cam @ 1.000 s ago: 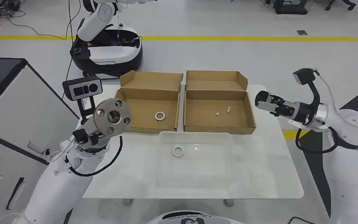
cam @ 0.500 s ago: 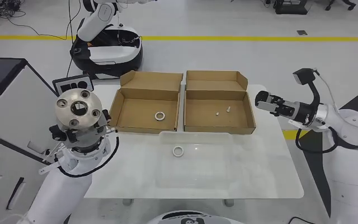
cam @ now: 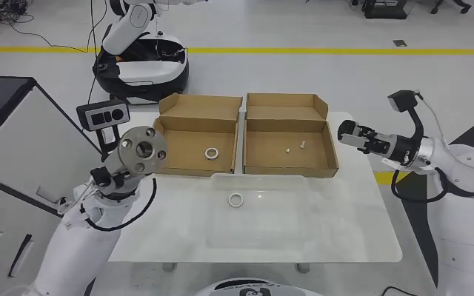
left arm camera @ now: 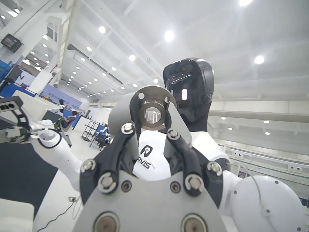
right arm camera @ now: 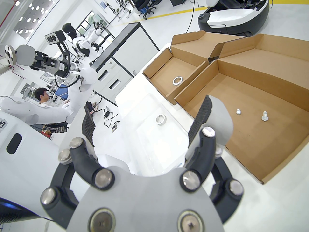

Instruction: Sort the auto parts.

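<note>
Top view: the left gripper (cam: 124,172) is raised off the table's (cam: 355,218) left edge, just left of the left box (cam: 181,152), and pinches the flange (cam: 144,152), a thick round disc of dull grey metal. Its flat face has a large central bore with smaller holes ringed around it. That face is tilted up toward the camera and slightly to the right, so the bore's axis runs steeply upward rather than level. In the left wrist view the black ribbed fingers (left arm camera: 134,112) clamp either side of the flange's (left arm camera: 154,90) short cylindrical hub. The bore is seen end-on, with fine ridges lining its inside. The right gripper (cam: 346,135) hangs at the table's far right edge, beside the right box (cam: 274,159). Its toothed black pads (right arm camera: 204,112) are spread wide with nothing between them. Both boxes are shallow, open brown cardboard with raised flaps at the far side, and they stand touching side by side on the glossy white table. A plain silver ring (cam: 212,154) lies flat in the left box. A small bolt (cam: 302,143) and a smaller fastener (cam: 286,150) lie near each other in the right box. Just in front of the boxes sits a clear plastic tray (cam: 274,222), rectangular with rounded corners. It holds a second ring (cam: 236,200), also flat, at its far left.
</note>
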{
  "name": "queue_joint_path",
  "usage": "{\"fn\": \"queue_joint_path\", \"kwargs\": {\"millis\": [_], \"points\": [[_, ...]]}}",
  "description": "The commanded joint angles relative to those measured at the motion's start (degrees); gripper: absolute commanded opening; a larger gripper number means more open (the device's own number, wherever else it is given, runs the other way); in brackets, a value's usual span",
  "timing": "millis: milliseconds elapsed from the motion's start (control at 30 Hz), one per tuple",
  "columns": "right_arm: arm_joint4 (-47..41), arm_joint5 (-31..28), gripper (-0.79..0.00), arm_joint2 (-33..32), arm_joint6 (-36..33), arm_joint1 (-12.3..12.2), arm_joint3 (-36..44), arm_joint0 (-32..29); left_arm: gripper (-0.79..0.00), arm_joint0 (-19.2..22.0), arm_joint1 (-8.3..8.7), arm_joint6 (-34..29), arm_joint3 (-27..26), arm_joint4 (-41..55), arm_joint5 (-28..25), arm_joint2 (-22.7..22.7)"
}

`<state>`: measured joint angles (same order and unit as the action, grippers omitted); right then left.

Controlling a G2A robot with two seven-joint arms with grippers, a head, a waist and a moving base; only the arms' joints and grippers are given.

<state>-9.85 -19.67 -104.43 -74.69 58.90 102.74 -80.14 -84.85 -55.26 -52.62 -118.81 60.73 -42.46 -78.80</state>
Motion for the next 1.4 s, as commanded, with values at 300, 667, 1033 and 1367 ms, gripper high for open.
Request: {"fn": "queue_joint_path", "kwargs": {"millis": [300, 667, 1033, 1367], "points": [[-0.01, 0.0, 0.0, 0.0, 0.0, 0.0, 0.0, 0.0, -0.785, -0.59, -1.15, 1.22, -0.99, 2.9, 0.56, 0.57], [-0.01, 0.0, 0.0, 0.0, 0.0, 0.0, 0.0, 0.0, -0.785, -0.69, -1.97, -0.23, -1.04, 6.16, 1.46, 0.59], [-0.01, 0.0, 0.0, 0.0, 0.0, 0.0, 0.0, 0.0, -0.785, -0.69, -1.97, -0.23, -1.04, 6.16, 1.46, 0.59], [-0.01, 0.0, 0.0, 0.0, 0.0, 0.0, 0.0, 0.0, -0.785, -0.69, -1.97, -0.23, -1.04, 6.16, 1.46, 0.59]]}}
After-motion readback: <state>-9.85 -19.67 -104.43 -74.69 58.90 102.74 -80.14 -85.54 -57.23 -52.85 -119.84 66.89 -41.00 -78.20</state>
